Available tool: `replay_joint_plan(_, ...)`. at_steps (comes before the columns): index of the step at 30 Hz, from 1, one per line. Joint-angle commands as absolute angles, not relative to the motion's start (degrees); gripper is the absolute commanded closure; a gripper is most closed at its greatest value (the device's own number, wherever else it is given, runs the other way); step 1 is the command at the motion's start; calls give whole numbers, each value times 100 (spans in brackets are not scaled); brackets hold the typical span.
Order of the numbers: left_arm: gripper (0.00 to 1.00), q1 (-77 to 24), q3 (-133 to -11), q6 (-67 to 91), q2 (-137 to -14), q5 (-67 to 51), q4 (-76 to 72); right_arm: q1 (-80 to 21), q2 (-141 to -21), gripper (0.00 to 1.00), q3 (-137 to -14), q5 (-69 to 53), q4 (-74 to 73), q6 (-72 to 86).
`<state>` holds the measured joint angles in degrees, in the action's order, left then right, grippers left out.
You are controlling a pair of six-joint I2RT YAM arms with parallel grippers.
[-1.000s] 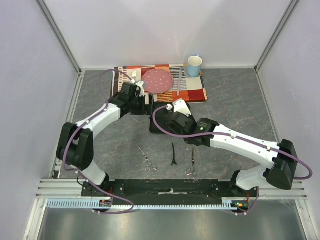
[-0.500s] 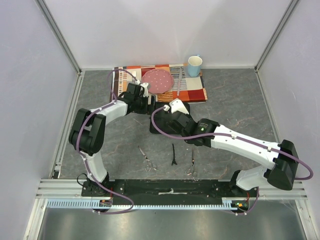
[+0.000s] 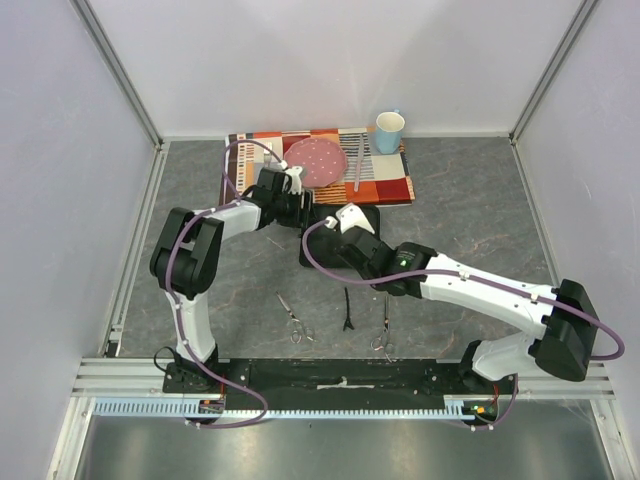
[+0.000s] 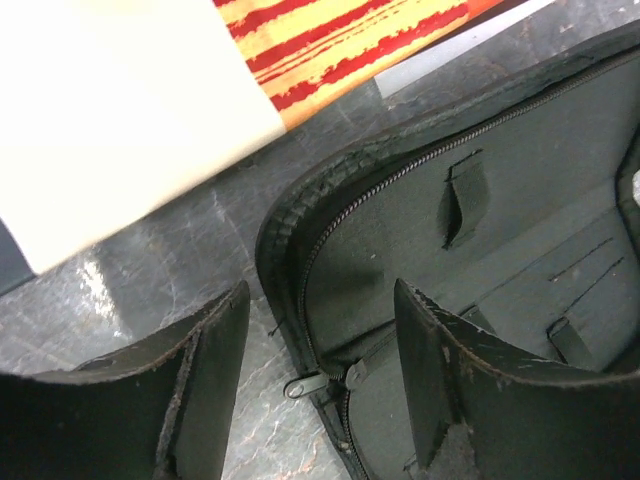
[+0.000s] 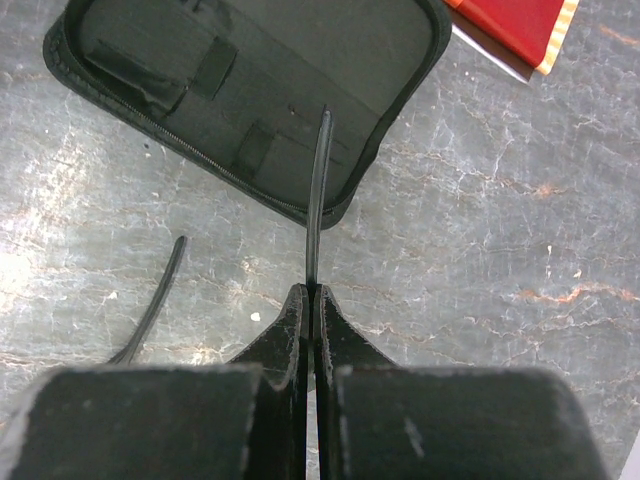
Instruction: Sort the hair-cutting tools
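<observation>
A black zip case lies open in the middle of the table, its pockets showing. My right gripper is shut on a thin black hair clip that points at the case's near edge; seen from above, this gripper hovers over the case. My left gripper is open, its fingers astride the case's zipped corner and zipper pull. Two silver scissors and another black clip lie on the table near the arm bases.
A striped placemat at the back holds a pink plate and cutlery, with a blue cup on its back right corner. The mat's edge is close to the left gripper. Enclosure walls stand on three sides.
My left gripper has slid right to the case's corner while its jaws narrowed. The right arm has shifted slightly left, still shut on the clip.
</observation>
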<state>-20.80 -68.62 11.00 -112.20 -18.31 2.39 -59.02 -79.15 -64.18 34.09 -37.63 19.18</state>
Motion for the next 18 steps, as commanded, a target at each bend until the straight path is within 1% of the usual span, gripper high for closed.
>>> replay_joint_plan(1, 38, -1969, -6970, 967, -11355, -2513, -298, -5871, -7682, 100, -6240, 3322, -3525, 1837)
replay_joint_plan(2, 45, -1969, -6970, 967, -11373, -2566, -308, -5871, -7682, 100, -6197, 3314, -3516, 1828)
replay_joint_plan(4, 53, -1942, -6961, 984, -11373, -2645, -316, -5854, -7638, 100, -6161, 3322, -3498, 1828)
replay_joint_plan(5, 63, -1934, -6952, 976, -11356, -2663, -316, -5836, -7620, 100, -6144, 3287, -3489, 1811)
replay_joint_plan(6, 68, -1925, -6935, 984, -11338, -2672, -316, -5819, -7594, 100, -6126, 3261, -3472, 1793)
replay_joint_plan(7, 84, -1916, -6908, 984, -11294, -2681, -308, -5810, -7594, 100, -6117, 3243, -3472, 1776)
replay_joint_plan(8, 94, -1916, -6856, 976, -11268, -2637, -290, -5757, -7602, 100, -6108, 3226, -3454, 1775)
replay_joint_plan(9, 98, -1916, -6812, 976, -11163, -2637, -281, -5722, -7629, 100, -6117, 3139, -3463, 1723)
replay_joint_plan(14, 98, -1916, -6251, 870, -10758, -2733, -404, -5441, -7787, 100, -6126, 2541, -3200, 1205)
replay_joint_plan(18, 98, -1934, -5968, 738, -10442, -2786, -352, -5274, -8111, 100, -6152, 2357, -2953, 494)
